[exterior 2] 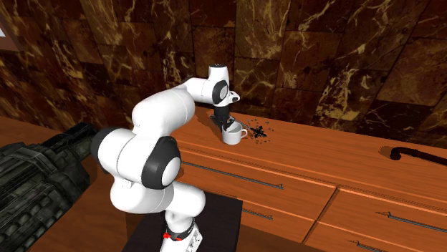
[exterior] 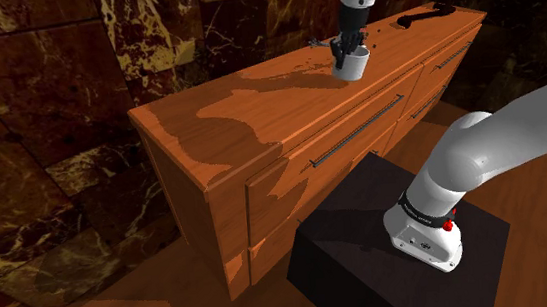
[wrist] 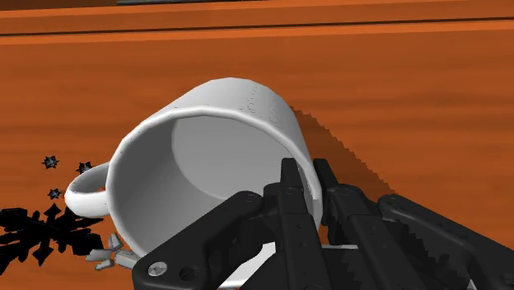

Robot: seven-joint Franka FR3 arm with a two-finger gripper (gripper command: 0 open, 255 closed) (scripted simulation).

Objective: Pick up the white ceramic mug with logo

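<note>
Spanning the dark marbled wall, the wooden counter (exterior: 249,119) is carrying everything. The white arm (exterior 2: 165,114) is reaching down over its top to the white mug (exterior: 352,64), which is sitting beside a scatter of black specks (exterior 2: 259,132). The jaws are pinching the mug's wall at the rim, seemingly one finger inside and one outside. Grasping looks done; lifting straight and steadily is what comes next.
</note>
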